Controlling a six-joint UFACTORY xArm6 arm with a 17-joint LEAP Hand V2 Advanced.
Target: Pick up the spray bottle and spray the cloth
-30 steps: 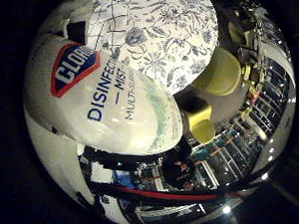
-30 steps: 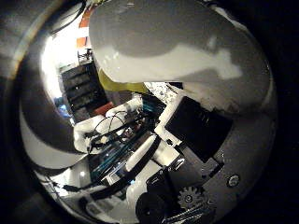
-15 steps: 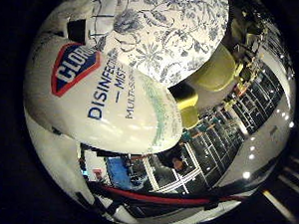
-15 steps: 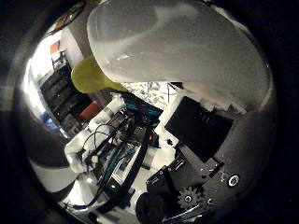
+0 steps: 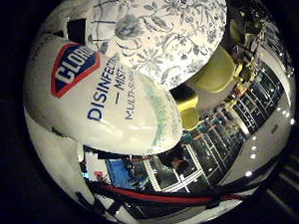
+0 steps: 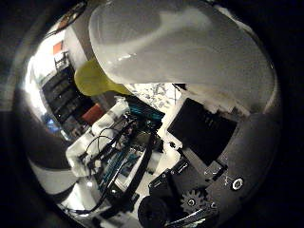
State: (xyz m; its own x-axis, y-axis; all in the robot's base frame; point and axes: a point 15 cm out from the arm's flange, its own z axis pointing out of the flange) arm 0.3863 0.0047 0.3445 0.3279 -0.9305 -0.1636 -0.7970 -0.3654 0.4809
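Bottle (image 5: 105, 105) fills much of both palm views, its white body lying close against the palm with the label facing the little-finger camera. Fingers (image 6: 199, 137) of the hand (image 6: 204, 161) curl round it from about four o'clock in the thumb-side view, gripping it. Beyond the bottle, toward one o'clock, lies a floral-patterned cloth (image 5: 167, 38), well apart from the palm.
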